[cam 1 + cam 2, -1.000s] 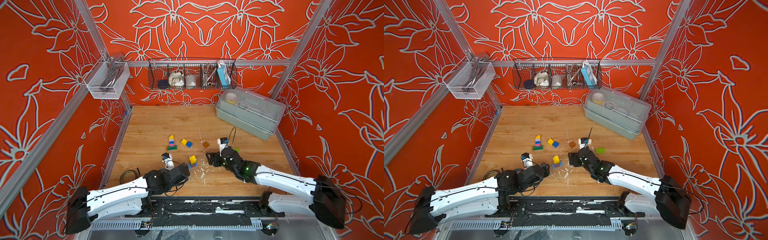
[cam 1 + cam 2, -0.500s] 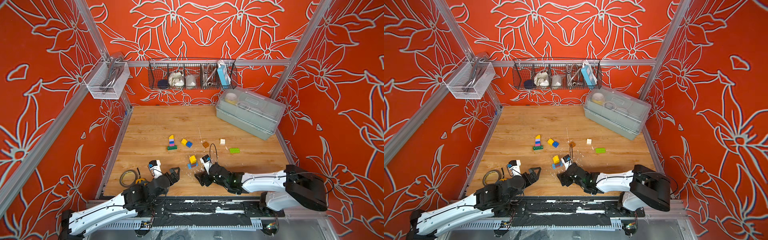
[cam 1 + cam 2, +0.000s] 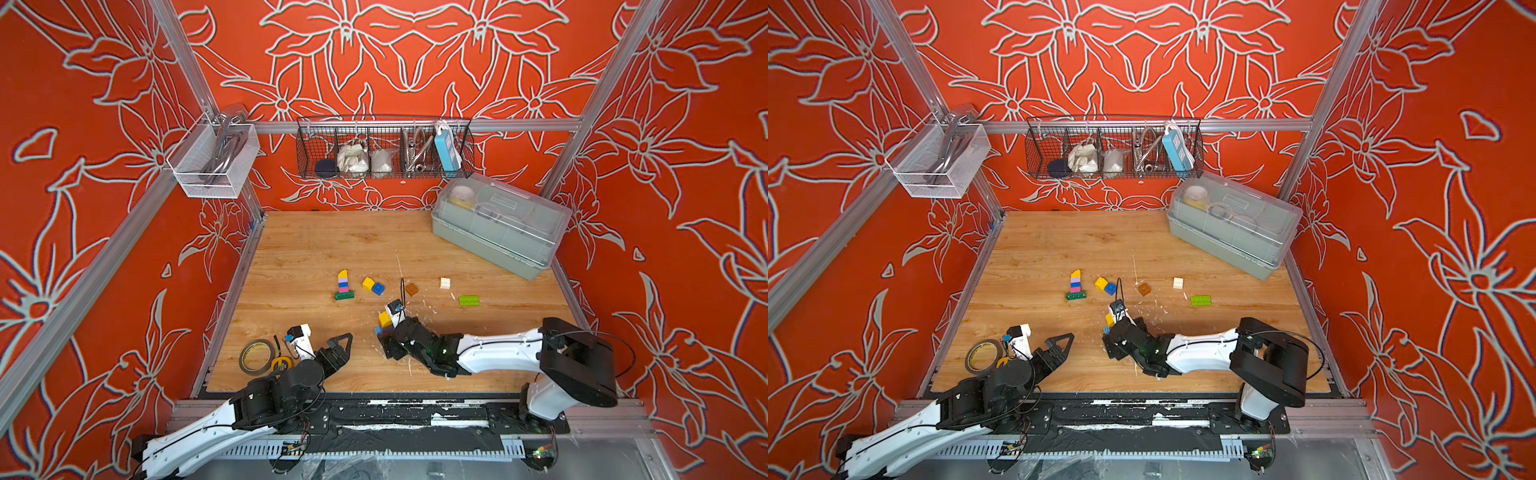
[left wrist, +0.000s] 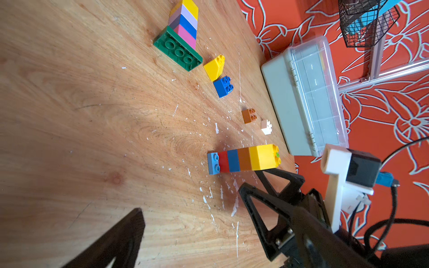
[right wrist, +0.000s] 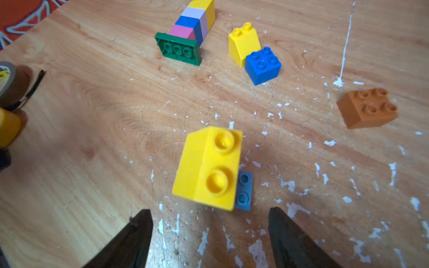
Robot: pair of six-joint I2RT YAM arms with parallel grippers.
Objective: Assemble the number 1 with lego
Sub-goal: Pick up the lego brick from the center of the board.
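Orange flowered walls close round a wooden table (image 3: 324,249) flecked with white debris (image 5: 290,185). Near its middle stands an upright lego tower (image 3: 385,321): a light blue flat brick at the foot, then red, blue and brown, with yellow on top. The right end effector (image 3: 392,338) sits just at 6 o'clock of the tower, its fingers apart and clamped on nothing. In the right wrist view the tower stands just beyond the fingertips (image 5: 139,227), not between them. At 10 o'clock of the tower a second stack (image 3: 343,285) lies on its side, dark green base toward 6 o'clock, then pink, blue, lilac and yellow. A yellow sloped brick (image 3: 368,284) and a blue brick (image 3: 378,288) lie just beside each other at 12 o'clock. A brown brick (image 3: 411,289), a white brick (image 3: 445,283) and a lime flat brick (image 3: 469,300) are spread from 1 to 3 o'clock. The left end effector (image 3: 340,347) sits at 8 o'clock of the tower, fingers spread wide and holding nothing, near a tape roll (image 3: 255,356) at the table's 7 o'clock corner. A lidded grey bin (image 3: 498,228) fills the 1 o'clock corner.
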